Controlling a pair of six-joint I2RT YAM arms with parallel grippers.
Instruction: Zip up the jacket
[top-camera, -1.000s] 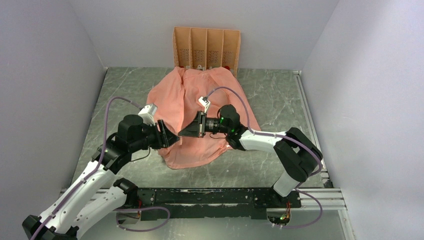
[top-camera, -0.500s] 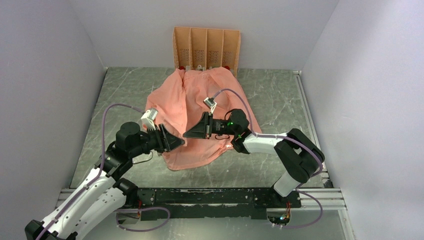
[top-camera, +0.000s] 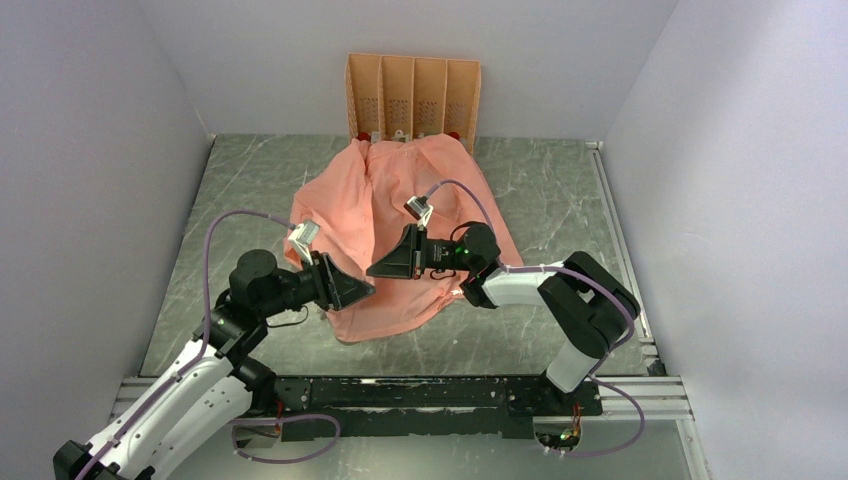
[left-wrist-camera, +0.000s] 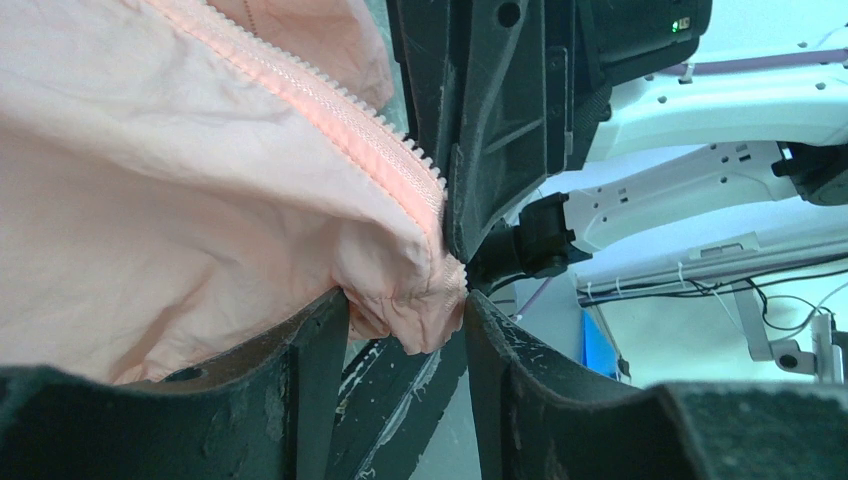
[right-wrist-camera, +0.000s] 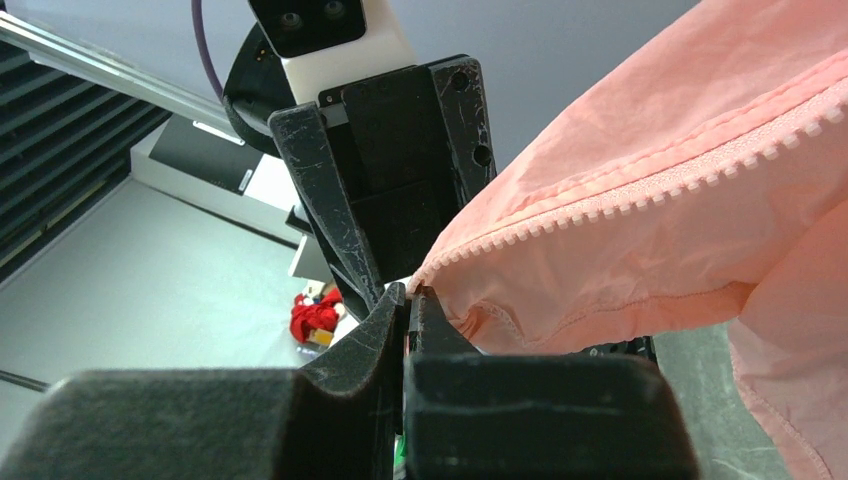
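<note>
The salmon-pink jacket (top-camera: 400, 200) lies spread across the middle of the table, its near hem lifted. My right gripper (top-camera: 374, 269) is shut on the end of one zipper edge (right-wrist-camera: 640, 190), pinching the fabric tip at its fingertips (right-wrist-camera: 408, 295). My left gripper (top-camera: 366, 290) faces it from the left, almost tip to tip. In the left wrist view the left gripper (left-wrist-camera: 403, 305) stands part open, and the jacket's crumpled corner (left-wrist-camera: 400, 290) hangs between its tips. The zipper teeth (left-wrist-camera: 370, 140) run up to the right gripper's fingers (left-wrist-camera: 490, 150).
An orange perforated four-slot rack (top-camera: 412, 95) stands against the back wall, just behind the jacket's collar. Grey marbled tabletop (top-camera: 570, 200) shows on both sides. Walls close in left and right. A black rail (top-camera: 430, 392) runs along the near edge.
My left gripper has moved right and toward the near edge, closing up under the right gripper's tip. The right gripper has risen slightly with the zipper end held.
</note>
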